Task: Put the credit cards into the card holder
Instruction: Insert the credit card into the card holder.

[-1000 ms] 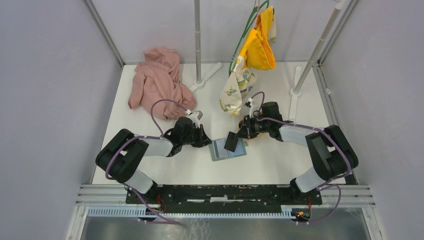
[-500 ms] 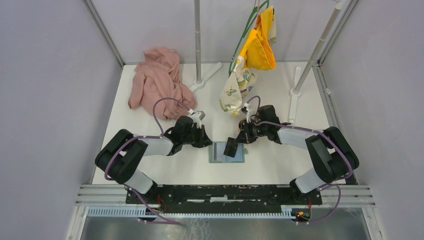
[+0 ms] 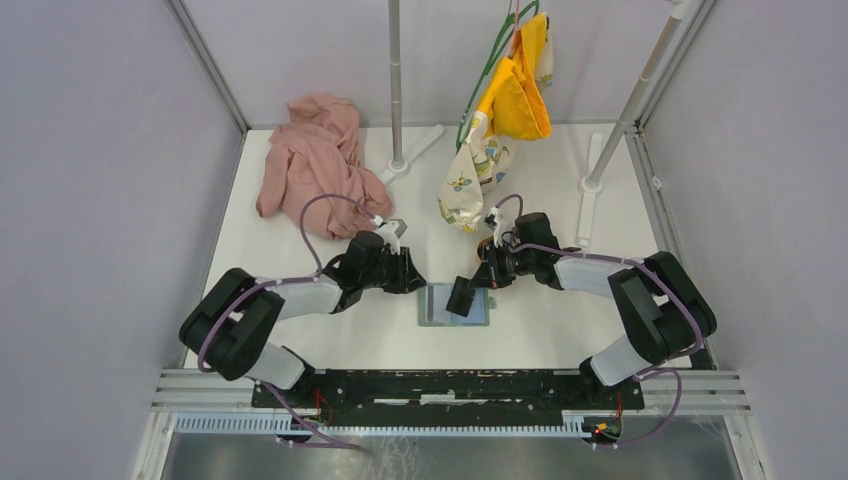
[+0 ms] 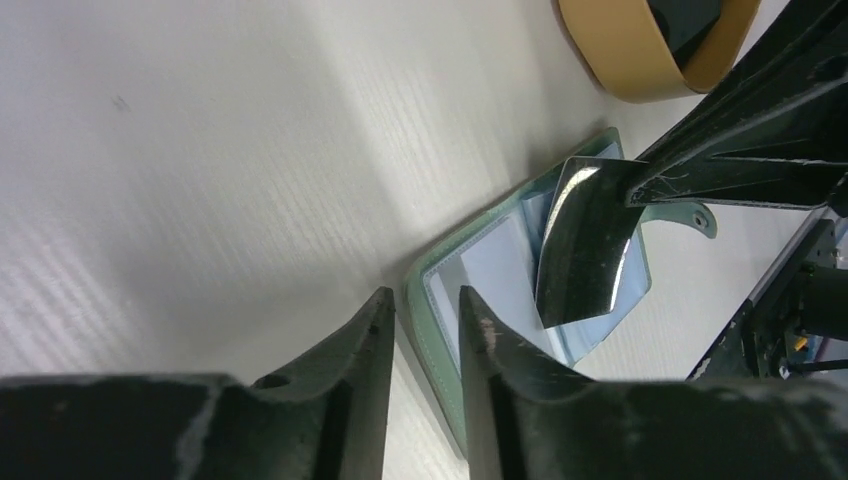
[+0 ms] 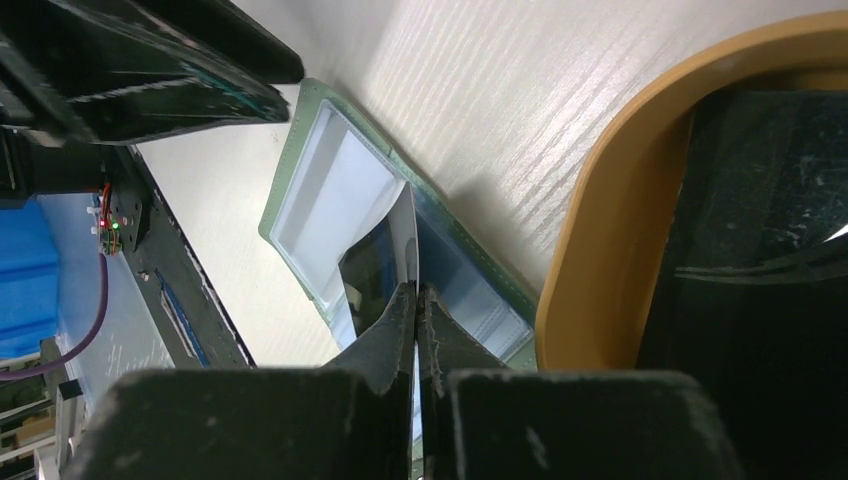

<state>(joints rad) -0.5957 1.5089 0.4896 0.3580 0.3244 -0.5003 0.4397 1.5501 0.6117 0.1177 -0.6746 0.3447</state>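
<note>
The sage-green card holder [image 3: 440,310] lies open and flat between the arms. It also shows in the left wrist view [image 4: 500,260] and the right wrist view [image 5: 330,190]. My right gripper [image 3: 478,283] is shut on a black credit card [image 3: 462,296] and holds it tilted, lower edge down on the holder's inner pockets. The card shows in the left wrist view [image 4: 585,250] and edge-on in the right wrist view [image 5: 380,265], between my shut right gripper [image 5: 416,292]. My left gripper [image 4: 425,300] stands with jaws a narrow gap apart, straddling the holder's left edge.
An oval light-wood tray [image 5: 600,230] with more black cards [image 5: 770,170] sits just beyond the holder, also in the left wrist view [image 4: 630,60]. A pink cloth [image 3: 315,165], a pole base [image 3: 400,160] and hanging yellow and printed fabric [image 3: 500,130] stand at the back.
The card holder has turned from tilted to square with the table's front edge. My right gripper has brought the black card slightly left and down onto it. The left arm has shifted a little.
</note>
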